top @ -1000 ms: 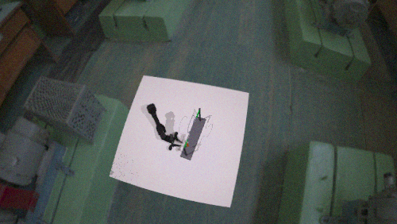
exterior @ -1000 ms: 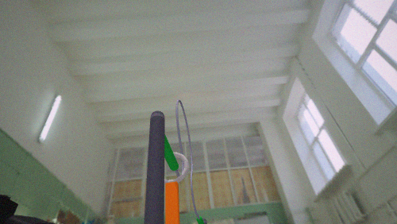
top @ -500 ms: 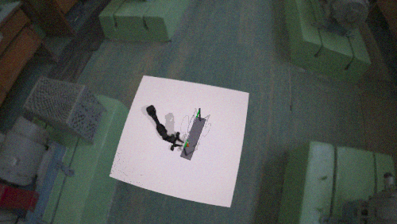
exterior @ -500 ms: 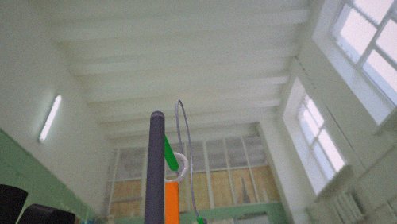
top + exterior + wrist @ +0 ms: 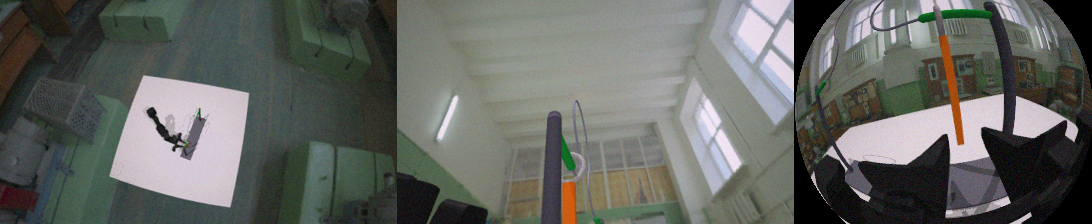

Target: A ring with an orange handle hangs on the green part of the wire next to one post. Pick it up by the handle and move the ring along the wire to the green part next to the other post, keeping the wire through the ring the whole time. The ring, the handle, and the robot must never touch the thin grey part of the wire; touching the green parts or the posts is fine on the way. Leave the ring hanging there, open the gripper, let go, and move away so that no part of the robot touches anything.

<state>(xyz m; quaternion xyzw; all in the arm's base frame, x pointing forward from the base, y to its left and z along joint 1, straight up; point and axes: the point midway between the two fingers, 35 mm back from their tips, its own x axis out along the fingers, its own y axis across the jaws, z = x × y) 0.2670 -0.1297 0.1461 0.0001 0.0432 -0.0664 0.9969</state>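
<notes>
The orange handle (image 5: 187, 145) (image 5: 568, 202) (image 5: 951, 90) hangs down from the pale ring (image 5: 582, 168) (image 5: 939, 22). The ring is around the near green part (image 5: 568, 152) (image 5: 969, 14), close to its inner end, beside the near post (image 5: 553, 171) (image 5: 1007, 70). My gripper (image 5: 964, 135) is partly open and empty. In the wrist view the handle's lower end shows between and just above the fingertips; its exact distance is unclear. The other green part (image 5: 198, 113) (image 5: 596, 220) (image 5: 821, 89) is by the far post (image 5: 829, 130).
The thin grey wire (image 5: 588, 159) (image 5: 894, 28) rises and loops between the green parts. The posts stand on a grey base (image 5: 198, 131) on the white table top (image 5: 159, 175). In the top view the arm (image 5: 163, 130) reaches in from the upper left.
</notes>
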